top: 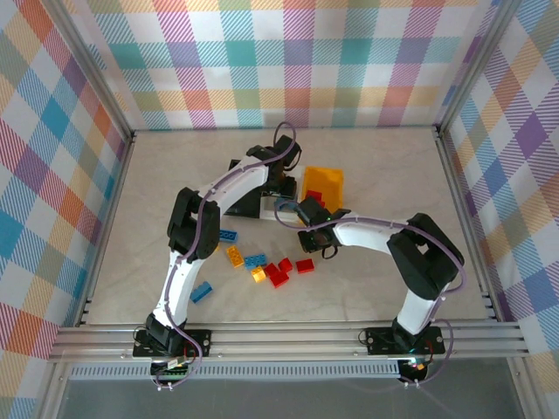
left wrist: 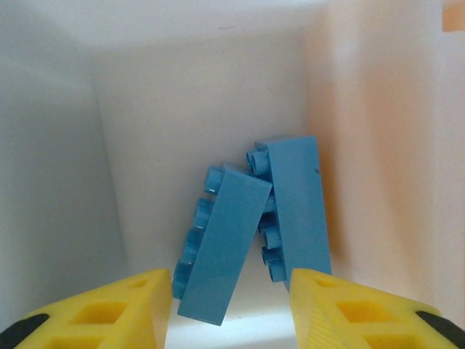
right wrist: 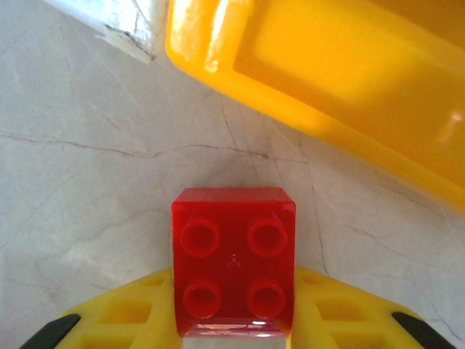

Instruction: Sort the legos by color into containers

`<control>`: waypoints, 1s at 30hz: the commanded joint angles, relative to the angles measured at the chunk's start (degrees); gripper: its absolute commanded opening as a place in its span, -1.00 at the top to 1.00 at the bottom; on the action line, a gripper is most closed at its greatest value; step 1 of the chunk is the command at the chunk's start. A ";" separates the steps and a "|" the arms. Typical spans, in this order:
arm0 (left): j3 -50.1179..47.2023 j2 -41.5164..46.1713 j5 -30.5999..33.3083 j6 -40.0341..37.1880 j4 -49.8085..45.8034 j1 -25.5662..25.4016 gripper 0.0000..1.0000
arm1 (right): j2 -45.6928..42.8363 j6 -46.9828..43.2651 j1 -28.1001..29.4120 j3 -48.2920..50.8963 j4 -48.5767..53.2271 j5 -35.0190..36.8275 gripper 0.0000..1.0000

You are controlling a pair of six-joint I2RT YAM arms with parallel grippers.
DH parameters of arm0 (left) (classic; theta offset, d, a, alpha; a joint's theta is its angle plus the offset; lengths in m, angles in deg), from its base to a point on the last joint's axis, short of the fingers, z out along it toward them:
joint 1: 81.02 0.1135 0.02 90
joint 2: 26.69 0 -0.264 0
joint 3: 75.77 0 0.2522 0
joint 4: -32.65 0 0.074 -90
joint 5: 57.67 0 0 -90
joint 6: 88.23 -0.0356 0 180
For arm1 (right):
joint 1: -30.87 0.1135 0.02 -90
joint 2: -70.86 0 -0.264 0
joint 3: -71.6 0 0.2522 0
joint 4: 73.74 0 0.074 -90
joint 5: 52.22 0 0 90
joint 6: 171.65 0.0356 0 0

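R claw: red lego, studs up

The left arm and right arm are 2 alike: glossy white links between chunky black joints, each on a black base. A thin lavender cable runs along each. The gripper fingers are yellow plastic with rectangular cut-outs and black outer corners.

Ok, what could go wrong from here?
The red two-by-two brick sits at the very tips of the right hand, near the yellow bin; it may clip the rim or slip. The left hand stands open in the white bin, a leaning blue brick near one finger; lifting out could drag it.
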State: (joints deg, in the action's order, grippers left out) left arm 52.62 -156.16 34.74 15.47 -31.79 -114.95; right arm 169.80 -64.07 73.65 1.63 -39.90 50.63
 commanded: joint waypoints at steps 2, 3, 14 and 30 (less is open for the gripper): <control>-3.22 7.40 -0.26 0.28 -1.18 0.10 -0.03 | -6.96 1.46 0.37 1.14 2.36 -0.24 0.42; -4.50 9.10 -0.09 0.36 -1.10 0.10 -0.06 | -8.77 1.62 0.36 1.43 3.25 -0.41 0.42; -27.21 28.82 -1.54 2.89 5.67 -2.28 -0.35 | -16.05 0.02 -5.50 -4.86 10.21 -3.19 0.38; -48.11 43.55 1.15 6.54 9.96 -8.00 -0.43 | 7.00 -4.46 -13.45 -23.01 9.89 -9.42 0.21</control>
State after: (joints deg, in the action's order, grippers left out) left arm 5.58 -114.72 34.76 20.67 -22.72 -122.84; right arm 176.23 -67.48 60.25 -18.63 -30.72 42.91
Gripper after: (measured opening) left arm 0.715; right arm 0.391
